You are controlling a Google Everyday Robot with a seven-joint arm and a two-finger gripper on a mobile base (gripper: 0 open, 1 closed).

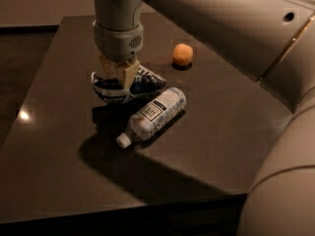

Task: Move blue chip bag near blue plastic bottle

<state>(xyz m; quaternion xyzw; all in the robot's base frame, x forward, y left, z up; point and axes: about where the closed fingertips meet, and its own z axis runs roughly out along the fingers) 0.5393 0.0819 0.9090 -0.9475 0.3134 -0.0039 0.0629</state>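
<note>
Gripper [120, 77] is releasing the blue chip bag [147, 81].
Crumpled dark-blue bag, white edges, just beside the lying blue plastic bottle [153, 113].

The arm [231, 18] is arching in from the lower right across the top of the view, and it's bending into a grey wrist [118, 36] that's pointing straight down. The gripper [119, 78] is hanging right under it, upper left of centre, with its tan fingers [129, 72] releasing the blue chip bag [145, 82] from above.
</note>
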